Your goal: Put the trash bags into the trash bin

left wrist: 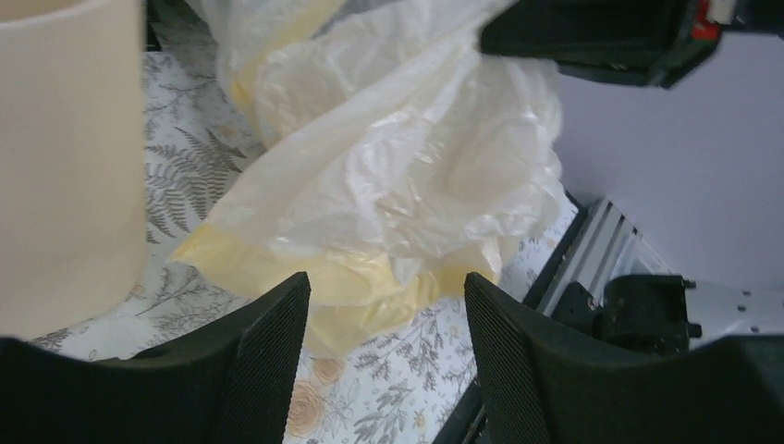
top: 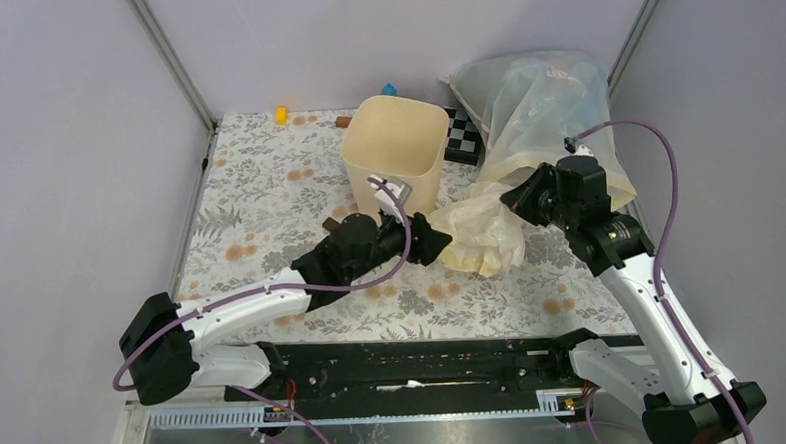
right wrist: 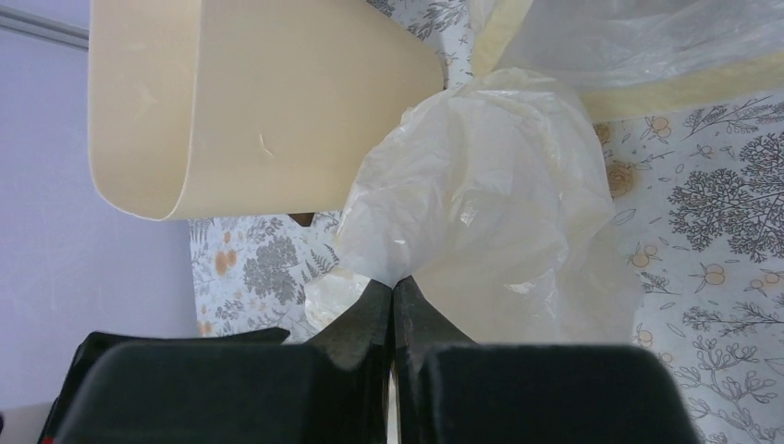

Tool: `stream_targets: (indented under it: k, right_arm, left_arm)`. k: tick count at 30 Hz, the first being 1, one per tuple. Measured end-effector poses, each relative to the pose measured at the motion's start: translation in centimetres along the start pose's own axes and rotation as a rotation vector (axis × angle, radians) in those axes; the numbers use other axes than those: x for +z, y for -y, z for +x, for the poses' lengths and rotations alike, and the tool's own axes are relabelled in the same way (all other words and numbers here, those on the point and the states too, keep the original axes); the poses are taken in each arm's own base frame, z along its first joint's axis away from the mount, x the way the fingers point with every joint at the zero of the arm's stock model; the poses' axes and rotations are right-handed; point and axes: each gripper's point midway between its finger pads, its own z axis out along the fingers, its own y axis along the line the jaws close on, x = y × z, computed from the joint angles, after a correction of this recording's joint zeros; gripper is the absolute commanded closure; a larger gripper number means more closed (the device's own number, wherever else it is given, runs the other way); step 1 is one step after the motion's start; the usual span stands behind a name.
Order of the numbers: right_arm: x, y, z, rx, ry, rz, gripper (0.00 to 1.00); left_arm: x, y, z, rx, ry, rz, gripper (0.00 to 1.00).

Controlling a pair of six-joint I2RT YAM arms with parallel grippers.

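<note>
The trash bin (top: 396, 147) is stood upright on the tabletop (top: 267, 187). The trash bag (top: 485, 236) is bunched just right of its base, below the rim, pinched by the clamped right hand (right wrist: 395, 287). The left hand (left wrist: 386, 287) is held agape, facing it.

**Bright, soft, even light**

Light falls from overhead, bright and diffuse. Shadows under the arms on the table (top: 267, 187) are faint and soft-edged. The trash bag (right wrist: 481, 213) shows small white glints on its creases and glows where light passes through. The right wrist view goes soft along the bottom, where the right gripper (right wrist: 395, 289) sits closest to the lens. The overhead view is sharp throughout.
</note>
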Motion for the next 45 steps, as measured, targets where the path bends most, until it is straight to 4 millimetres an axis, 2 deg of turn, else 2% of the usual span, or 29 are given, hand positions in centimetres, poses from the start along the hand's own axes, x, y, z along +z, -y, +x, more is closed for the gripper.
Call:
stream_targets:
  k: [4,6,14,21,27,30,37,42,45]
  right_arm:
    - [0.1,-0.2,-0.3,0.023,0.011,-0.005,1.00]
    - [0.0,-0.4,-0.3,0.034,0.016,-0.009,1.00]
    - [-0.1,-0.7,-0.6,0.065,0.025,-0.020,1.00]
    - [0.2,-0.9,0.0,0.080,0.011,-0.047,1.00]
    - [0.7,-0.2,1.2,0.081,-0.026,-0.042,1.00]
    - [0.7,-0.1,1.3,0.081,-0.027,-0.038,1.00]
    - [0.9,0.3,0.9,0.080,-0.002,-0.020,1.00]
    - [1.1,0.3,0.8,0.080,0.001,-0.019,1.00]
    - [1.1,0.3,0.9,0.080,0.000,-0.021,1.00]
  left_arm:
    - [-0.1,-2.1,-0.3,-0.082,0.031,-0.013,0.19]
    - [-0.2,-2.2,0.0,-0.115,0.024,-0.005,0.17]
    - [0.0,-0.7,-0.8,-0.232,0.073,0.061,0.17]
    - [1.8,-1.3,1.3,-0.308,0.031,0.055,0.18]
    - [2.6,-3.1,2.0,-0.377,0.037,0.025,0.16]
    - [2.8,-4.5,2.3,-0.413,0.046,-0.004,0.10]
    - [1.7,-7.2,5.3,-0.503,0.058,-0.099,0.08]
    - [2.0,-6.2,4.2,-0.551,0.092,-0.038,0.09]
    - [2.3,-5.5,4.0,-0.575,0.101,-0.006,0.14]
